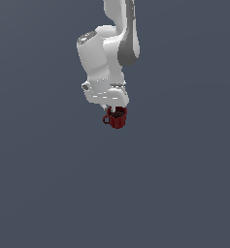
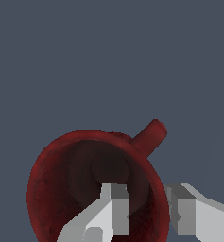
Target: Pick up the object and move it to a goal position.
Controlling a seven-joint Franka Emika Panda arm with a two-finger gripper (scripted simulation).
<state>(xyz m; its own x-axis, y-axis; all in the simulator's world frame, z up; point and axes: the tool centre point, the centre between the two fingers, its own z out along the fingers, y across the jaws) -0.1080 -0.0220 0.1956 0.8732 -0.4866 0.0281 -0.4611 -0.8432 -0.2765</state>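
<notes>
The mug (image 2: pixel 80 179) is small and dark red, with a round rim, a loop handle jutting from one side and a dark interior with nothing visible in it. In the exterior view it sits directly under the white arm (image 1: pixel 109 53), handle toward the exterior view's left. The gripper (image 2: pixel 149 210) straddles the mug's wall, one finger (image 2: pixel 111 208) inside the cup, the other outside, narrowly parted and seemingly pinching the rim.

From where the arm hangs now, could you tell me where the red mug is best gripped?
Grip the red mug by its rim wall, from above: it stands upright and open. The gripper already straddles that wall, one finger inside, one outside, beside the handle.
</notes>
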